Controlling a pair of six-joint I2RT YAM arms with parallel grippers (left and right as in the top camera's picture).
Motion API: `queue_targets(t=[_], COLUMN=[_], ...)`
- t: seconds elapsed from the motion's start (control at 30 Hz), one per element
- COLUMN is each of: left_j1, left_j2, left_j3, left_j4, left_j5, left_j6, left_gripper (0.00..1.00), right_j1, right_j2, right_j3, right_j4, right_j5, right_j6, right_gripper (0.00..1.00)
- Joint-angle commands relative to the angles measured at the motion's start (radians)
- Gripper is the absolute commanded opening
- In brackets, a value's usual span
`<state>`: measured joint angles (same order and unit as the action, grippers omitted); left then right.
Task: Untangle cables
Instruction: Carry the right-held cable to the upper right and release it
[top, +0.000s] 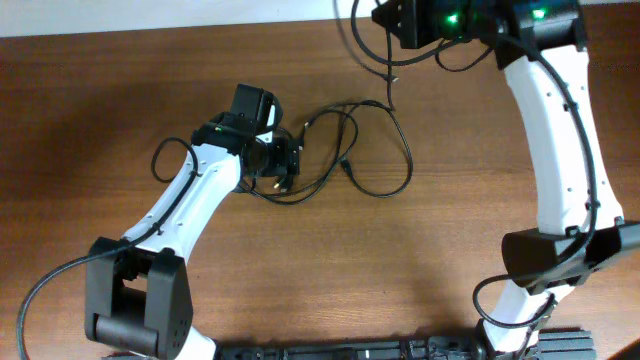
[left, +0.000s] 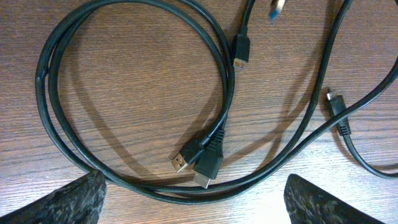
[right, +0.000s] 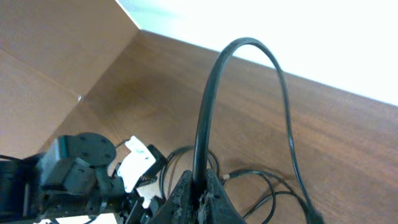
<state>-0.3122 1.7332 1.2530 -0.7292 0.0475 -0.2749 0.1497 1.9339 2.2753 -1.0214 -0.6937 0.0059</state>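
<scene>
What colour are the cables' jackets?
The cables are black; the left wrist view shows it best.

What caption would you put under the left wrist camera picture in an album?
Open left gripper above looped black cables, two plugs side by side on the wooden table.

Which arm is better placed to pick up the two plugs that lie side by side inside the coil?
Left. The left pincer is open directly above the two plugs, one finger on each side. The right pincer is shut on a cable, far from them.
</scene>
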Motion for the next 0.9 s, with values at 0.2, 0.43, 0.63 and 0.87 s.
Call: queue_targets(t=[0.2, 0.43, 0.63, 0.87], left_j1=[-0.002, -0.002, -0.002, -0.002], left_j2=[-0.015, -0.015, -0.015, -0.015], left_j3=[0.004, 0.004, 0.004, 0.004], left_j4=[0.002, 0.002, 0.002, -0.006], left_j5=[-0.004, -0.004, -0.003, -0.004], left_j6=[0.016, 0.015, 0.016, 0.015], left_gripper=[0.92, 0.93, 0.93, 0.93], right_j1=[-0.179, -0.399, -0.513, -0.613], right_j2=[-0.206, -0.333, -0.290, -0.038], right_j3=[0.150, 0.150, 0.146, 0.146], right_j4=[0.131, 0.173, -0.126, -0.410], right_j5=[0.105, 0.454, 1.216, 1.260], right_j6=[0.010, 0.084, 0.220, 0.220], right_gripper=[0.04, 0.04, 0.04, 0.04])
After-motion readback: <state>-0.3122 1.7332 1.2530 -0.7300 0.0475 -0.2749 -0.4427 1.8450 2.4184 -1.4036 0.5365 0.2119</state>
